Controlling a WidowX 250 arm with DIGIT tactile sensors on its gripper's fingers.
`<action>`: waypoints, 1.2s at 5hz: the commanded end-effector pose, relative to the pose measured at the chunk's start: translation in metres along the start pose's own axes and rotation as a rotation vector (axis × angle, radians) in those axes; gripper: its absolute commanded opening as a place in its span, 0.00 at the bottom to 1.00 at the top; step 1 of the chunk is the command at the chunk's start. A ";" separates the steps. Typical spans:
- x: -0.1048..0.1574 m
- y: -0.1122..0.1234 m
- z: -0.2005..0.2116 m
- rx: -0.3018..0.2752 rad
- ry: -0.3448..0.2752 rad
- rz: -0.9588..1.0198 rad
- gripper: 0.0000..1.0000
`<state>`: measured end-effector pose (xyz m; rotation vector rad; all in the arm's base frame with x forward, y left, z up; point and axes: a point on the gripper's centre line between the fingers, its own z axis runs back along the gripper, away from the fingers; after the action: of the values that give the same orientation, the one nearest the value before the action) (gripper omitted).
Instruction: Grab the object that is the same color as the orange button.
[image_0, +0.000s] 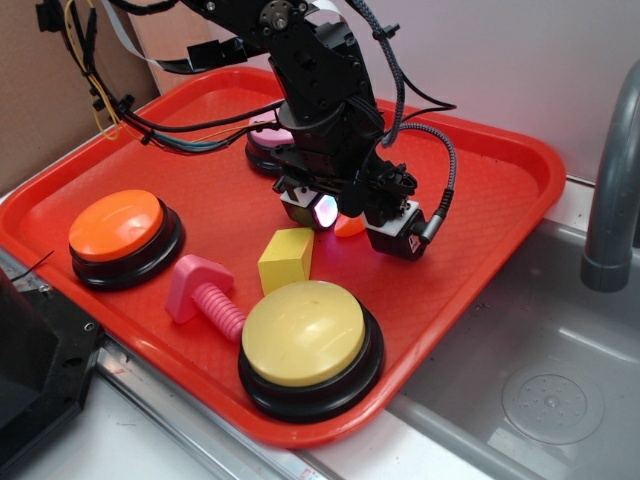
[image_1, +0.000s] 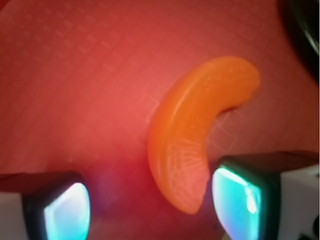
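At the near edge of the red tray (image_0: 480, 300) a yellow button (image_0: 305, 335) is seen, with a pink bolt (image_0: 205, 298) lying just to its left and a yellow block (image_0: 287, 260) standing just behind it. The orange button (image_0: 117, 228) is set further left, well apart from the arm.

Past the block, the gripper (image_0: 338, 212) is lowered close to the tray. In the wrist view the gripper (image_1: 150, 205) is seen wide open, and nothing is held. The orange crescent (image_1: 195, 150) is seen lying flat on the tray between the two glowing pads (image_1: 67, 212). Its lower end is right against the right-hand pad, while the left-hand pad is kept clear of it. In the outside view only a small bit of the crescent (image_0: 350, 226) can be seen under the gripper.

Behind the arm, a pink button (image_0: 268, 140) is partly hidden.
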<state>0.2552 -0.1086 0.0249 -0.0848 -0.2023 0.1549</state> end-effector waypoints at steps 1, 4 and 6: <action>0.019 0.000 -0.001 -0.006 -0.062 0.034 1.00; 0.009 -0.001 -0.005 0.002 0.003 0.039 0.00; 0.011 0.004 -0.005 0.035 0.088 0.071 0.00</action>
<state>0.2662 -0.1051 0.0214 -0.0625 -0.1130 0.2163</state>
